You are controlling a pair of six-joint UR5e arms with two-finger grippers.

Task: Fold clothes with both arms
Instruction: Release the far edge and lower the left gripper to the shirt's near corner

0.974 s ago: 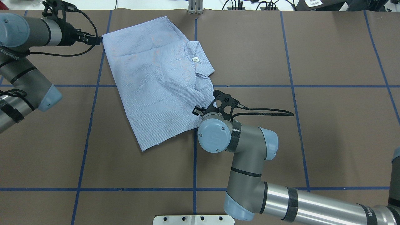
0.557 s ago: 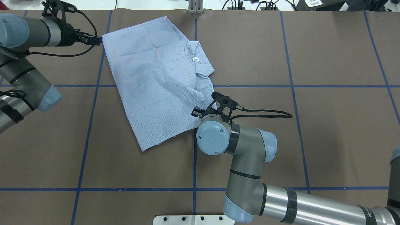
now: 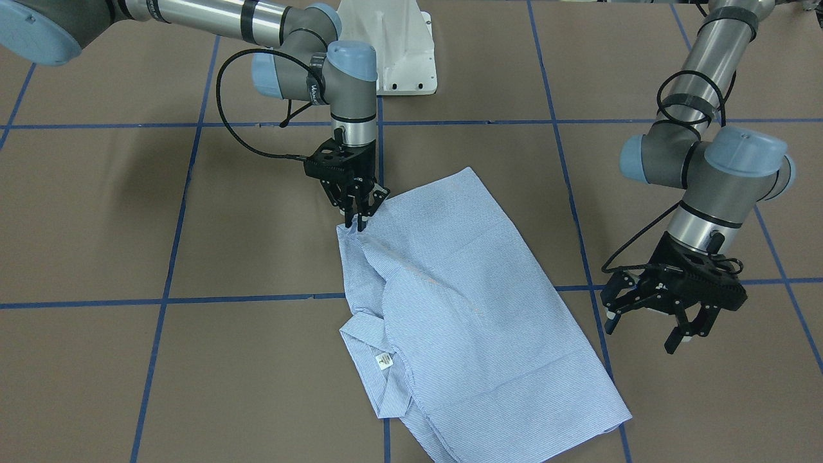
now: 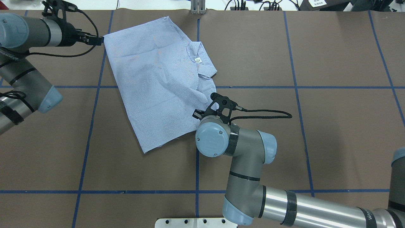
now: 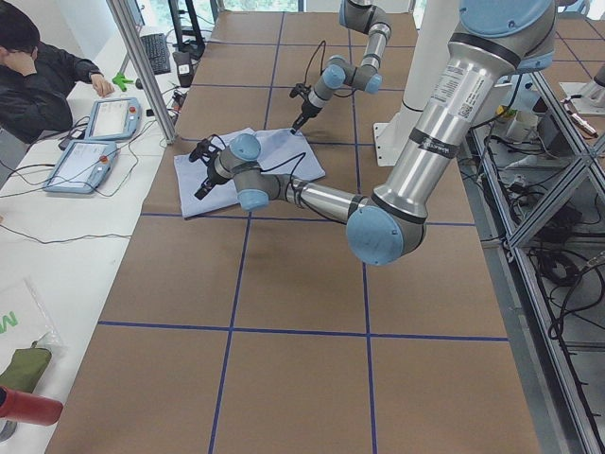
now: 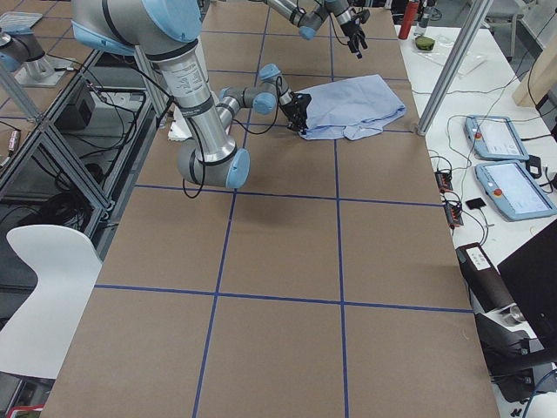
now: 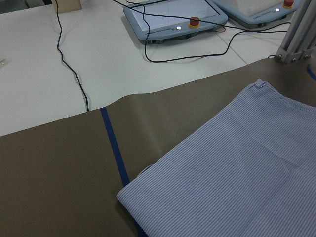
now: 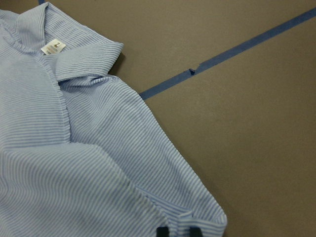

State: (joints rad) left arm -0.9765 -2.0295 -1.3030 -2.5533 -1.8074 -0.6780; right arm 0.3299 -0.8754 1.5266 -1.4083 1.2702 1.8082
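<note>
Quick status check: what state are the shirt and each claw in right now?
Light blue white-striped button-up shirt: partly folded, lying flat, collar and white label showing.
Left black two-finger claw: open, empty, beside the shirt and apart from it.
Right black two-finger claw: fingers closed on the shirt's edge.

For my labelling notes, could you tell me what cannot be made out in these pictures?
Right gripper: how much cloth is between its fingers; the wrist view's bottom edge cuts its fingertips, and overhead its own wrist hides them.
Label: print too small in every view.
Left gripper: outside its wrist view's frame.
</note>
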